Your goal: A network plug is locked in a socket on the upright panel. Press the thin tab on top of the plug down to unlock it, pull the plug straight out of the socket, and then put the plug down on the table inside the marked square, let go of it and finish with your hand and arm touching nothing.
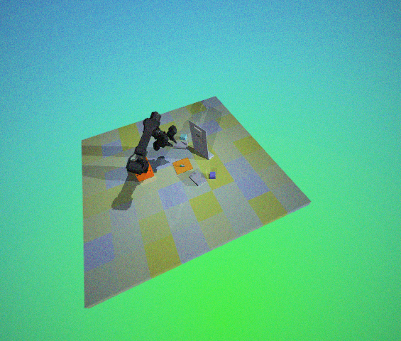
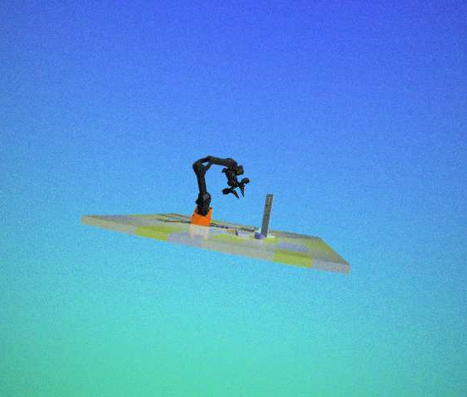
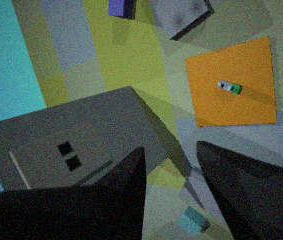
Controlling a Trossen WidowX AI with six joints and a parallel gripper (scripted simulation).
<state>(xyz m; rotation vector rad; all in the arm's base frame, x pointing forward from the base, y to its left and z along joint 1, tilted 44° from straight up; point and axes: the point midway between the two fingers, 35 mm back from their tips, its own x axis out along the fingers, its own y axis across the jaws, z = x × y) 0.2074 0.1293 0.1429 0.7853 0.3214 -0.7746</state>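
The network plug (image 1: pixel 182 165) (image 3: pixel 229 87), pale with a green end, lies on the orange marked square (image 1: pixel 177 169) (image 3: pixel 206 112), inside its edges. The upright grey panel (image 1: pixel 203 147) (image 2: pixel 266 220) (image 3: pixel 118 107) stands beyond the square, and two dark openings show on its face in the wrist view, with no plug seen in them. My gripper (image 1: pixel 174 145) (image 2: pixel 240 197) (image 3: pixel 170 151) is partly open with nothing between its fingers. It hangs in the air above the table, in front of the panel and away from the plug, touching nothing that I can see.
A grey block (image 1: pixel 196 177) (image 3: pixel 181 17) and a purple cube (image 1: pixel 212 175) (image 2: pixel 259 236) (image 3: pixel 121 7) lie on one side of the square. A light blue block (image 1: pixel 183 136) (image 3: pixel 192 221) and a flat grey piece (image 1: pixel 180 145) lie on the other side, near the panel.
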